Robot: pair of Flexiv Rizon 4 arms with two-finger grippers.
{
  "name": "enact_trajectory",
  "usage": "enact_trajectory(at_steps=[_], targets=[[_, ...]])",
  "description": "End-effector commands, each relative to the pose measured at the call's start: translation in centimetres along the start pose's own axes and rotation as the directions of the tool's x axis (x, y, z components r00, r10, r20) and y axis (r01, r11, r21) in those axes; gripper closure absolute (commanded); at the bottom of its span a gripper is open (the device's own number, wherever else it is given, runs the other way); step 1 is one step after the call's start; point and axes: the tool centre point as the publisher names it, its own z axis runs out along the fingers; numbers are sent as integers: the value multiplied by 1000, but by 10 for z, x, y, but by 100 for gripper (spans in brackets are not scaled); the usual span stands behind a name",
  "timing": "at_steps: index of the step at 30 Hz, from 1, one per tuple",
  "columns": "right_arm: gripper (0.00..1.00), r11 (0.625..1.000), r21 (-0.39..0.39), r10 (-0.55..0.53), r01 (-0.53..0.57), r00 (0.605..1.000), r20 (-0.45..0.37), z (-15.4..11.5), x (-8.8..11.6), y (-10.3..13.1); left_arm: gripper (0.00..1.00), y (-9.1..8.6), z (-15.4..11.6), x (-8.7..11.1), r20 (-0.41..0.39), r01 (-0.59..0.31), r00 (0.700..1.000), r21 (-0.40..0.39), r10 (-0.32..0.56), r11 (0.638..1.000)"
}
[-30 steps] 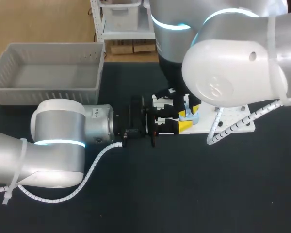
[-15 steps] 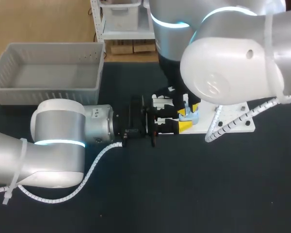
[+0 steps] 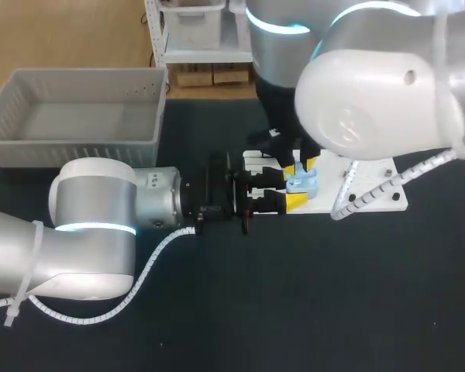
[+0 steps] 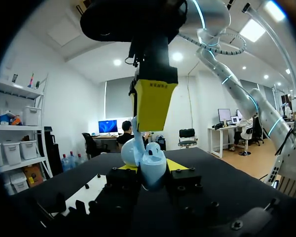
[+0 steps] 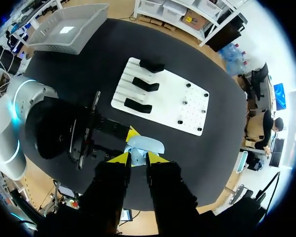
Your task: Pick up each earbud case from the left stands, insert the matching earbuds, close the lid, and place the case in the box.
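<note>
Both fingers of my left gripper [image 4: 154, 168] clamp the pale blue case [image 3: 301, 183]. My right gripper [image 5: 137, 157] is at the top of it; I cannot tell its grip.

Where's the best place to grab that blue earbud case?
Grip the earbud case by its rounded lower body, pinched from two sides as the left tool does now. Its lid stands open above, so coming straight down would likely catch it.

Pale blue earbud case [image 4: 153, 173], pale blue earbud [image 4: 129, 150], black table [image 3: 333, 294], grey box [image 3: 77, 151], white board [image 5: 177, 106] with black stands [image 5: 145, 85]
</note>
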Motion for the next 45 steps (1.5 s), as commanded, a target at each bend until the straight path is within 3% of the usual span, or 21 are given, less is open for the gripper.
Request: enact_trajectory(at_steps=[1, 14, 27, 45], targets=[[100, 999, -28, 18, -16, 998, 64, -8, 16, -9, 100, -2, 0, 0, 1, -3, 1000, -8, 3, 1000], [100, 993, -98, 88, -72, 982, 167, -12, 20, -9, 100, -2, 0, 0, 1, -3, 1000, -8, 3, 1000], [100, 997, -54, 74, -63, 972, 222, 1, 13, -1, 100, -2, 0, 0, 1, -3, 1000, -8, 3, 1000], [100, 997, -32, 71, -66, 980, 185, 10, 8, -5, 100, -2, 0, 0, 1, -3, 1000, -8, 3, 1000]])
